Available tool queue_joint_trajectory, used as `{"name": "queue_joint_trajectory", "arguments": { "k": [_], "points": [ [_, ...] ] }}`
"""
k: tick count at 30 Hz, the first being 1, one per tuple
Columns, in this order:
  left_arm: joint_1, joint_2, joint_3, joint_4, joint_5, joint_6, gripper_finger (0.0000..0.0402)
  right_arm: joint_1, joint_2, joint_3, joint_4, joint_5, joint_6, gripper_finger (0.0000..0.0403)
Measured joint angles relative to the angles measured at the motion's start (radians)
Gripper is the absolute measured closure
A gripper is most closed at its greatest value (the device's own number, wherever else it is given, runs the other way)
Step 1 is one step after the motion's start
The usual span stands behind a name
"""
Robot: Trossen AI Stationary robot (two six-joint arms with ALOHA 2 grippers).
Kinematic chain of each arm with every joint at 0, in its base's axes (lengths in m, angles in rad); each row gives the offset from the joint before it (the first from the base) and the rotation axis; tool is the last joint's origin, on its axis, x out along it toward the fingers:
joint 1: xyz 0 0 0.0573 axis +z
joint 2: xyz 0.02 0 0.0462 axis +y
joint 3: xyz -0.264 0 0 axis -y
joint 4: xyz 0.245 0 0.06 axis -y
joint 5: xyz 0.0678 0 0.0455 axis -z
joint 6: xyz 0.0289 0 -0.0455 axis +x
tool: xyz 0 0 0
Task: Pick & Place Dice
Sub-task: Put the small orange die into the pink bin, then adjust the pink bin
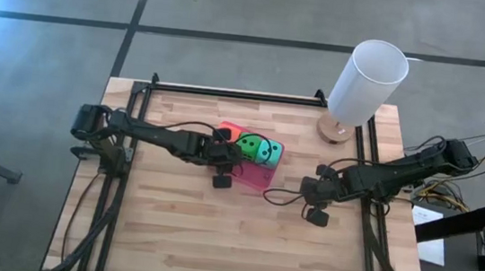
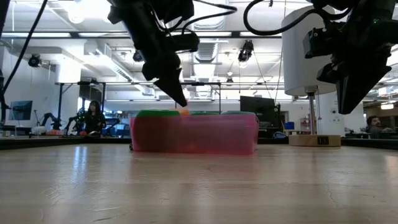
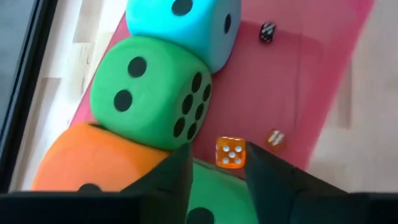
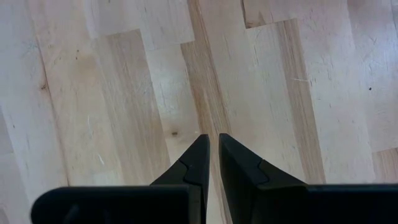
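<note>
The left claw (image 3: pixel 214 171), fingers parted and gripping nothing, hangs at frame centre of the high view over the pink rectangular box (image 3: pixel 311 81). There sit the soft teal die (image 3: pixel 183 28), a green die (image 3: pixel 149 93) and an orange die (image 3: pixel 93 162); a tiny translucent orange die (image 3: pixel 231 152) lies just off its fingertips. The right claw (image 4: pixel 212 146), closed and empty, hovers over the bare wooden bench (image 4: pixel 124 81) at right of centre.

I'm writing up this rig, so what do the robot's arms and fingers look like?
Both arms are black and slender with jointed links and loose black cables. The left gripper and right gripper each have two matte black fingers tapering to wedge-shaped points, without visible markings.
</note>
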Motion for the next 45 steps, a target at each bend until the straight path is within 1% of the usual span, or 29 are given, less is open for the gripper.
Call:
{"name": "queue_joint_trajectory", "arguments": {
  "k": [6, 15, 30, 34, 37, 45],
  "points": [
    [0.022, 0.0, 0.0, -0.044, -0.018, 0.002, 0.0229, 0.0, 0.0, 0.0, 0.0, 0.0, 0.0, 0.0369],
    [0.049, 0.0, -0.002, -0.062, -0.018, 0.002, 0.0218, 0.0, 0.0, 0.0, 0.005, 0.0, -0.001, 0.0369],
    [0.053, -0.007, 0.002, -0.063, -0.021, 0.008, 0.0244, 0.0, 0.0, 0.0, 0.015, 0.0, -0.014, 0.0369],
    [0.053, -0.038, 0.002, -0.064, -0.021, 0.008, 0.0252, 0.0, 0.0, 0.0, 0.016, 0.0, -0.014, 0.0369],
    [0.053, -0.082, 0.002, -0.096, -0.021, 0.008, 0.0256, 0.0, 0.0, 0.0, 0.02, 0.0, -0.014, 0.0369],
    [0.052, -0.22, -0.011, -0.293, -0.021, 0.0, 0.0265, 0.0, 0.0, 0.0, 0.023, 0.0, -0.024, 0.0369]
  ]
}}
